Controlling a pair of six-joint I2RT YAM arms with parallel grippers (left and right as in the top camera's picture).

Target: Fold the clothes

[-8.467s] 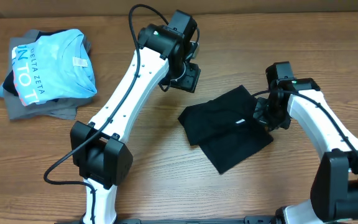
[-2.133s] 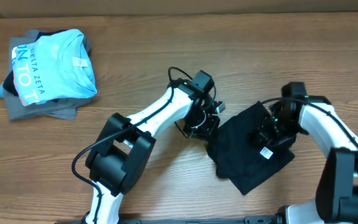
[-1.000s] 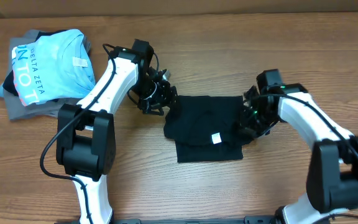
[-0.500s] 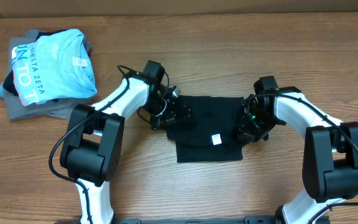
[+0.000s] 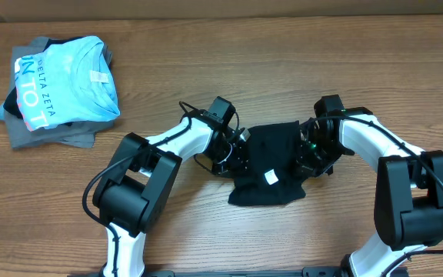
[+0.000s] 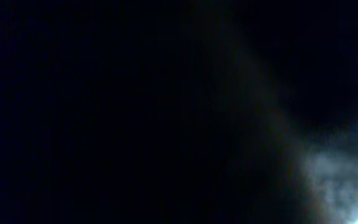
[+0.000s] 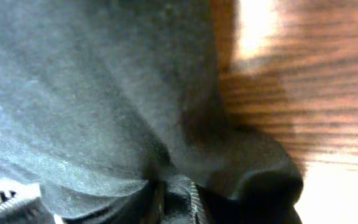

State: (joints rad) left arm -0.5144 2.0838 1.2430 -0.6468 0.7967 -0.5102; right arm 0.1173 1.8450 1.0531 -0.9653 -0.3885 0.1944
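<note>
Overhead looks straight down over the whole table [image 5: 321, 61]. Both wrist cameras sit pressed close against the black T-shirt [image 5: 275, 150], the left view nearly dark.

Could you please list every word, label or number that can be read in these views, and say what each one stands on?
"ELTA ZETA": small dark lettering on the light blue tee, its start lost at a fold.
"N TO T": large white letters on the same tee, cut off at its edge.
White tag on that tee: too small to read.
Neck label on the black T-shirt: too small to read.
</note>
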